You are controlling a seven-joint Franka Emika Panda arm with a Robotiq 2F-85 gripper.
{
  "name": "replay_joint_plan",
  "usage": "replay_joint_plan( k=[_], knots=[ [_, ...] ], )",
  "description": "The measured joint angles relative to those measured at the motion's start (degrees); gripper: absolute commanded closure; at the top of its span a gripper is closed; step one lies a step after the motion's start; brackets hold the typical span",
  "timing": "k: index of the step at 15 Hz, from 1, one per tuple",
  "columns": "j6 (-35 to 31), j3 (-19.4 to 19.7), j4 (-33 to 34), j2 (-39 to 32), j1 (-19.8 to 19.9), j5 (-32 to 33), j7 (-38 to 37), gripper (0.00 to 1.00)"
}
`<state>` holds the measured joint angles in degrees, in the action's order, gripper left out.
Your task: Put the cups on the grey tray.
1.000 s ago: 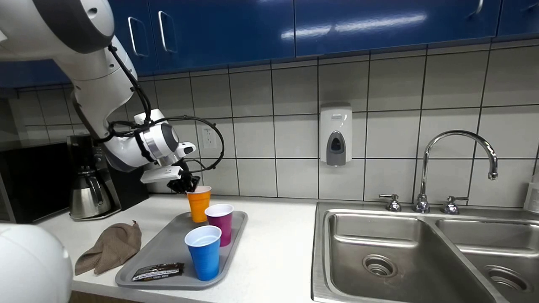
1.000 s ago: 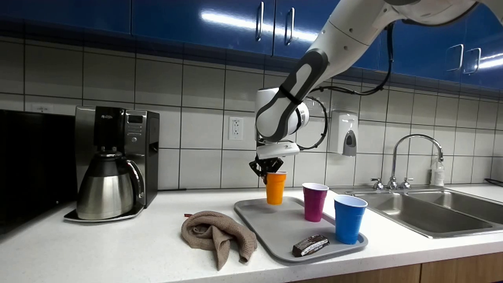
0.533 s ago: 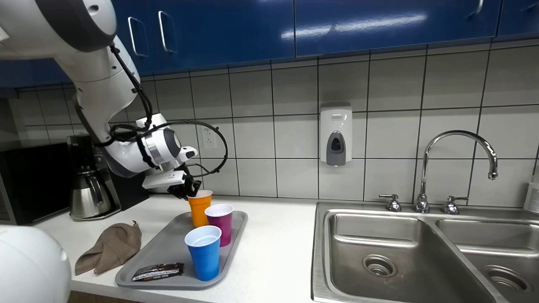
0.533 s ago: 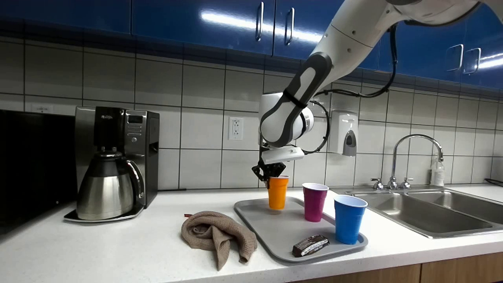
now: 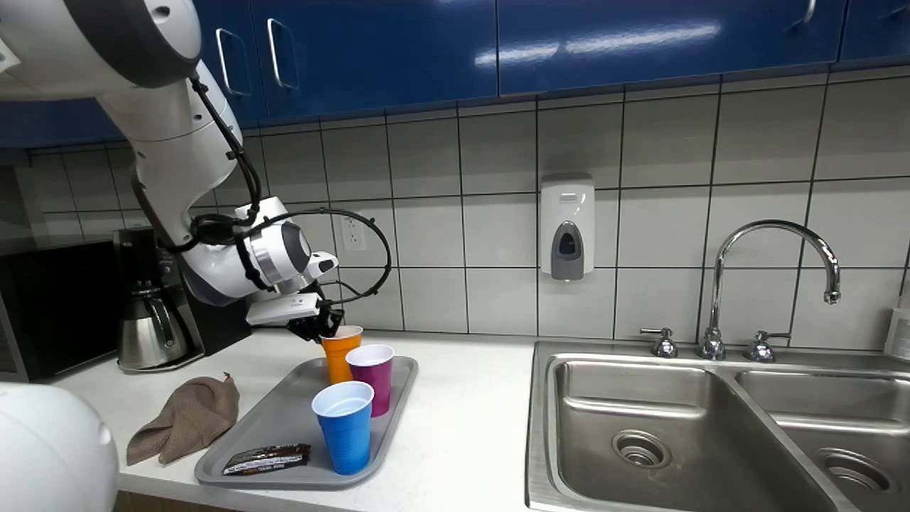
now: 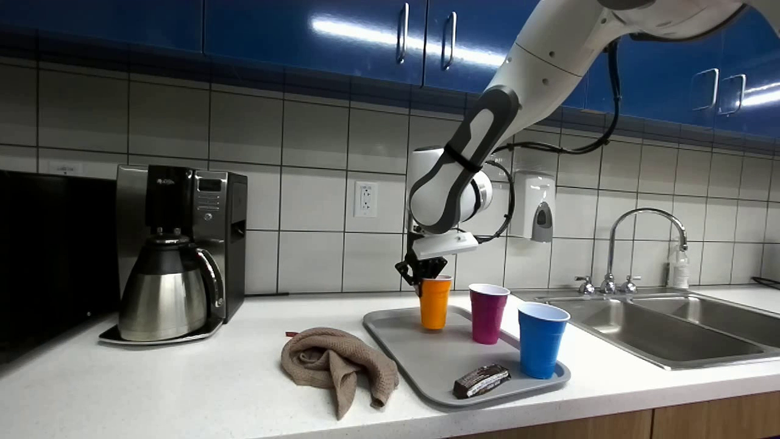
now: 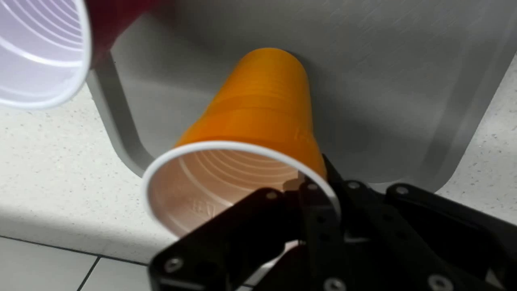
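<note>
Orange cup [image 7: 262, 105], rim pinched in pincer [image 7: 312, 176] above, grey tray [image 7: 383, 97] beneath

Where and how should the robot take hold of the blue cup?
Probably by the rim of the blue cup, coming from above, one of the jaws inside and one outside. It stands upright, with its open mouth, its widest part, facing up. The rim on the side away from the magenta cup looks roomier. The jaws would first need to release the orange cup.
</note>
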<state>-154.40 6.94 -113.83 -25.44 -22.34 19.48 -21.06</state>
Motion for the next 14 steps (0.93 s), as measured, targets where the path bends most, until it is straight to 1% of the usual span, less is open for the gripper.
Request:
replay_joint_plan(
  k=[1,3,10,11,14],
  knots=[
    [-0.03,-0.04,-0.11,0.01,0.01,0.0,0.18,0.69],
    [-0.03,-0.06,-0.3,0.01,0.01,0.0,0.33,0.57],
    [0.02,-0.09,-1.11,0.68,0.01,0.02,0.73,0.04],
    [0.04,-0.09,-1.3,0.95,0.01,0.02,0.88,0.01],
    [0.05,-0.09,-1.92,2.24,0.16,0.05,1.06,0.0]
  ],
)
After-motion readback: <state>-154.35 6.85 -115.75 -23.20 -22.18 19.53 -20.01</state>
